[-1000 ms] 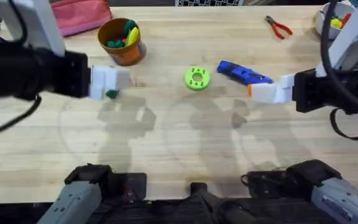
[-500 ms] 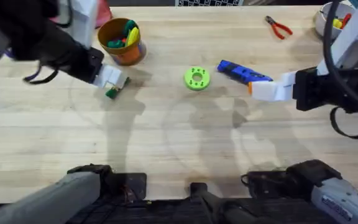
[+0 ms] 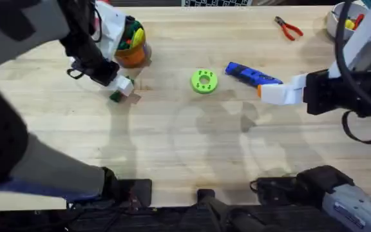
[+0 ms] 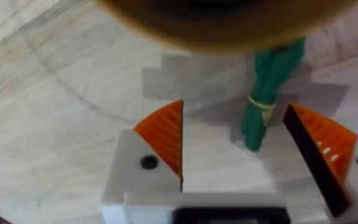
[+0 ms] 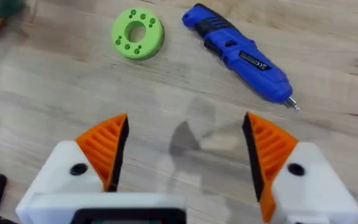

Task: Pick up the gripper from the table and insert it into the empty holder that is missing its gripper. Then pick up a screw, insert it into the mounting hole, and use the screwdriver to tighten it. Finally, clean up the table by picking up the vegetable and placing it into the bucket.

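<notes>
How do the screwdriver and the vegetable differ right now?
The screwdriver is blue, smooth and clearly longer; the vegetable is a short dark-green bundle with a yellow band. The vegetable lies between the open left gripper fingers, the screwdriver beyond the right gripper. Both lie on the table.

Left arm reaches down over the bench toward the bucket

Since a second ago the left claw (image 3: 122, 86) has dropped from high up to just over the table beside the bucket (image 3: 131, 55), its arm now looming large and dark under the camera; the vegetable (image 4: 266, 99) lies between its spread orange pads (image 4: 164, 135), close under the bucket's rim.
</notes>
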Motion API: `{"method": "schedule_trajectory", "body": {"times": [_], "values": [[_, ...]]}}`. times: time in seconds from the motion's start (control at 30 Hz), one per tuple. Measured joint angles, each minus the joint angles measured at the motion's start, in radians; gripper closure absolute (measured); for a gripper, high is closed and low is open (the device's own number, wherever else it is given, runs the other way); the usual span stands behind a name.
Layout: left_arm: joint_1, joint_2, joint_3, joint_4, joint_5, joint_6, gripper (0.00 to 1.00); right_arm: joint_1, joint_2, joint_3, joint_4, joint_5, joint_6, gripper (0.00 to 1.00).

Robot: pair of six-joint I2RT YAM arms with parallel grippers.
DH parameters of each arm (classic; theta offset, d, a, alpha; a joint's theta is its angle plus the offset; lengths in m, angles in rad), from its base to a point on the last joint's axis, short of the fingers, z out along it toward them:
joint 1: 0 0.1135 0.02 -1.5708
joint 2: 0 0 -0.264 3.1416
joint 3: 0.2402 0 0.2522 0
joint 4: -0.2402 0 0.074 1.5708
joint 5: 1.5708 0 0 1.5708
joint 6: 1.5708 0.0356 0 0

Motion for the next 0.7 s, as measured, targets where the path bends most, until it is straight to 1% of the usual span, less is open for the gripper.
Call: {"method": "schedule_trajectory", "body": {"times": [0.13,0.23,0.27,0.3,0.33,0.37,0.4,0.47,0.5,0.53,0.57,0.7], "values": [[-0.001,0.074,0.0,0.023,0.001,0.008,0.015,0.0,0.0,0.0,0.0,0.0,0.0,0.01],[-0.001,0.084,0.011,0.023,0.007,0.015,0.006,0.0,0.0,0.0,0.0,0.0,0.0,0.009],[-0.001,0.085,0.011,0.024,0.008,0.018,0.015,0.0,0.0,0.0,0.0,0.0,0.0,0.009],[-0.001,0.085,0.011,0.024,0.01,0.019,0.052,0.0,0.0,0.0,0.0,0.0,0.0,0.009],[-0.001,0.086,0.011,0.027,0.011,0.02,0.116,0.0,0.0,0.0,0.0,0.0,0.0,0.009],[-0.001,0.087,0.011,0.029,0.013,0.019,0.217,0.0,0.0,0.0,0.0,0.0,0.0,0.008],[-0.001,0.089,0.011,0.031,0.012,0.021,0.384,0.0,0.0,0.0,0.0,0.0,0.0,0.009],[-0.001,0.093,0.011,0.032,0.014,0.021,0.684,0.0,0.0,0.0,0.0,0.0,0.0,0.009],[-0.002,0.093,0.012,0.032,0.014,0.021,0.831,0.0,0.0,0.0,0.0,0.0,0.0,0.01],[-0.003,0.093,0.012,0.032,0.012,0.022,0.954,0.0,0.0,0.0,0.0,0.0,0.0,0.008],[-0.003,0.094,0.012,0.034,0.009,0.021,0.976,0.0,0.0,0.0,0.0,0.0,0.0,0.01],[-0.003,0.097,0.013,0.029,0.011,0.009,0.972,0.0,0.0,0.0,-0.002,0.0,0.0,0.01]]}}
